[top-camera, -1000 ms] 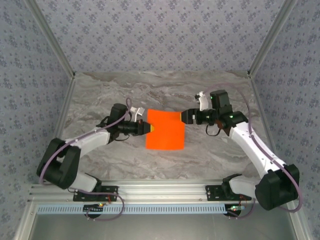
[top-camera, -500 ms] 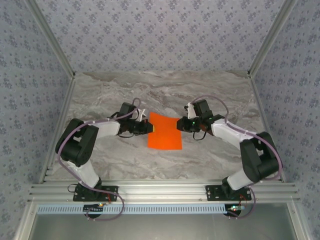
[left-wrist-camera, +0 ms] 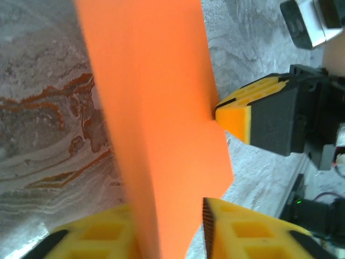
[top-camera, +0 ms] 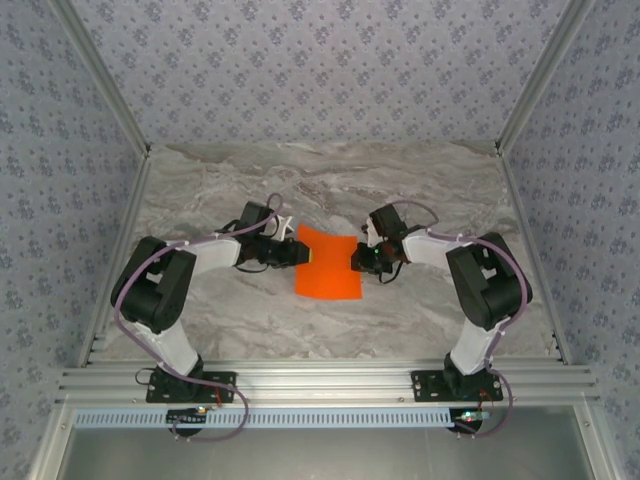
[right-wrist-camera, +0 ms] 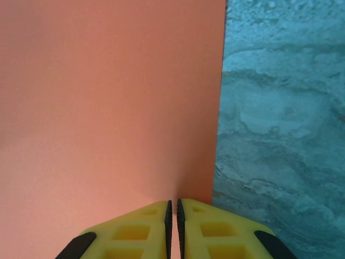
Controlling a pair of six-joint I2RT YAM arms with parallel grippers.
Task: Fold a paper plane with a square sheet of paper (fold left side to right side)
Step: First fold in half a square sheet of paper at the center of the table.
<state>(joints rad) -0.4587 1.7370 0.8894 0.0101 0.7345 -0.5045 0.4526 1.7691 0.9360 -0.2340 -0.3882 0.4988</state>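
— A grey marbled bench (top-camera: 430,190), with patterned blue walls (top-camera: 320,70) around it. Where is the paper?
— The thin bright orange sheet of paper (top-camera: 328,272) sits mid-bench, between the two arms. Its far edge looks curved.
— And the right fingers (right-wrist-camera: 140,232)?
— Pressed together, pressing down on the sheet near its right edge.
— The left fingers (left-wrist-camera: 97,240)?
— Spread apart at the sheet's left edge. The paper runs between them, but I cannot tell whether either one touches it.
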